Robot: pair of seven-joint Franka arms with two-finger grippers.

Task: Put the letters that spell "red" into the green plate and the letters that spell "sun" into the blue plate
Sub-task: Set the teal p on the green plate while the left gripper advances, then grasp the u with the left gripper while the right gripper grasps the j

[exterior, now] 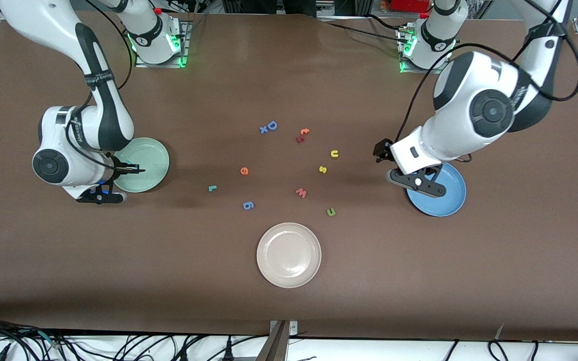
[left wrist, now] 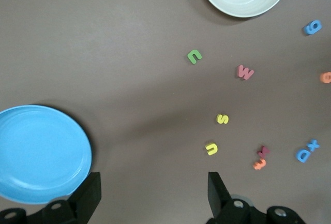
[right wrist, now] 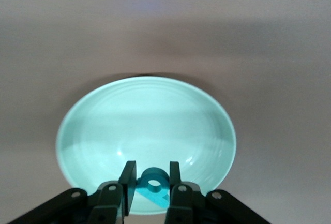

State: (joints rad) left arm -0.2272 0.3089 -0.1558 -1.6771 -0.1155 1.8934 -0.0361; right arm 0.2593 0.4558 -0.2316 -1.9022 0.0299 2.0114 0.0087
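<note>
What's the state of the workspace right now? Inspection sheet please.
Surface: brown table, no spills seen.
Job's things: teal d held over the green plate; teal r, orange e, yellow s, yellow u and green n loose on the table; blue plate, no letters seen in it.
Clutter: beige plate, blue g, red w, orange t, blue D.
End effectors: right end effector shut on the teal d; left end effector open, above the blue plate's rim.
Cables: black cables on both arms.
Surroundings: arm bases lit green.
</note>
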